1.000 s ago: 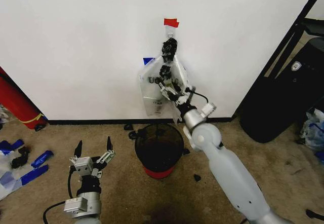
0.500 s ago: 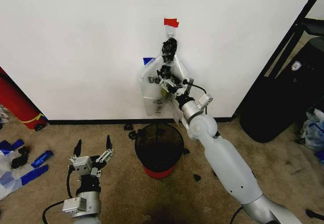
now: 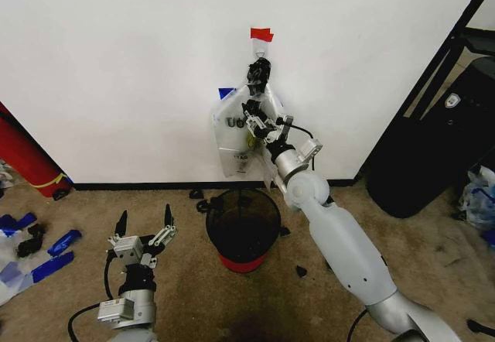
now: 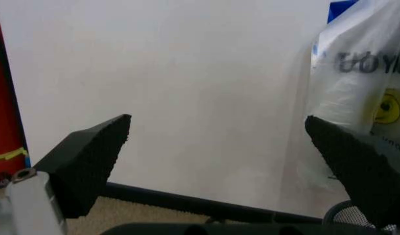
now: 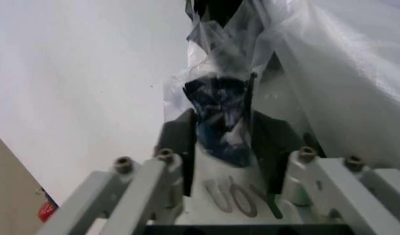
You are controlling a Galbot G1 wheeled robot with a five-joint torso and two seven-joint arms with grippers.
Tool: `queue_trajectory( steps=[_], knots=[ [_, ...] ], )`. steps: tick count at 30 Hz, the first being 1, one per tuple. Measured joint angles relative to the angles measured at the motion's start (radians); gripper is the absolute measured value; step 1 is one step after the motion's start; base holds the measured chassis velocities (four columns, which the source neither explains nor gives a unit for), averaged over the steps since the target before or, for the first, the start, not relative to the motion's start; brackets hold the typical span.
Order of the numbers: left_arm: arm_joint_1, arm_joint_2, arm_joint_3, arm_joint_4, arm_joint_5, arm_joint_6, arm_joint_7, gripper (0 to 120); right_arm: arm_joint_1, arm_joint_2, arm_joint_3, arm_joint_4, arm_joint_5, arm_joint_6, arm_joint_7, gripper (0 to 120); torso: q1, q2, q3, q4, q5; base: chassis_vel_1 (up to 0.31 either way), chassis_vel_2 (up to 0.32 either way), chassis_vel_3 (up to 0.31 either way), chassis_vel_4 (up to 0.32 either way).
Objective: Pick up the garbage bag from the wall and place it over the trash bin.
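Observation:
The garbage bag (image 3: 236, 129), see-through with blue patches and black lettering, hangs from a small hook (image 3: 261, 48) on the white wall (image 3: 124, 71), under red tape (image 3: 261, 34). My right gripper (image 3: 257, 117) is pushed up against the bag's upper middle. In the right wrist view its fingers (image 5: 177, 147) are closing on either side of a dark blue crumpled patch below the bag's neck (image 5: 219, 105). The trash bin (image 3: 244, 222), black mesh with a red base, stands on the carpet right below the bag. My left gripper (image 3: 145, 224) is open, high over the carpet left of the bin, with the bag (image 4: 363, 83) off to one side.
A big red cylinder (image 3: 23, 160) leans at the left wall. Blue and black scraps (image 3: 42, 253) lie on the carpet at far left. A black case (image 3: 441, 141) and a dark rack fill the right side. Small black bits lie around the bin.
My right arm has reached farther forward and up, carrying its gripper from the bag's middle to its upper middle. The left gripper stays where it was.

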State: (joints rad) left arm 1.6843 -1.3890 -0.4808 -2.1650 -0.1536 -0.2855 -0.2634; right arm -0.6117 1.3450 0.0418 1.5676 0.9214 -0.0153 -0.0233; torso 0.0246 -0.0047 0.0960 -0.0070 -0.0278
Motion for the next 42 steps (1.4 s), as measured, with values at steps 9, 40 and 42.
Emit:
queue_trajectory(
  steps=[9, 40, 42],
  knots=[
    [0.006, -0.006, 0.001, -0.004, 0.003, 0.001, -0.002, 100, -0.018, -0.002, 0.023, 0.024, 0.001, -0.001, 0.006, 0, 0.0, 0.0, 0.0, 0.0001, 0.0, 0.0, 0.0, 0.0, 0.0],
    [0.007, 0.015, 0.026, -0.001, 0.005, 0.0, -0.014, 100, -0.451, -0.101, 0.12, 0.418, -0.2, 0.016, -0.014, 0, 0.0, 0.0, 0.0, 0.0002, 0.0, 0.0, 0.0, 0.0, 0.0],
    [0.003, 0.016, 0.032, 0.001, 0.005, 0.0, -0.014, 100, -0.494, -0.11, 0.131, 0.448, -0.223, 0.023, -0.02, 0, 0.0, 0.0, 0.0, 0.0001, 0.0, 0.0, 0.0, 0.0, 0.0]
  ],
)
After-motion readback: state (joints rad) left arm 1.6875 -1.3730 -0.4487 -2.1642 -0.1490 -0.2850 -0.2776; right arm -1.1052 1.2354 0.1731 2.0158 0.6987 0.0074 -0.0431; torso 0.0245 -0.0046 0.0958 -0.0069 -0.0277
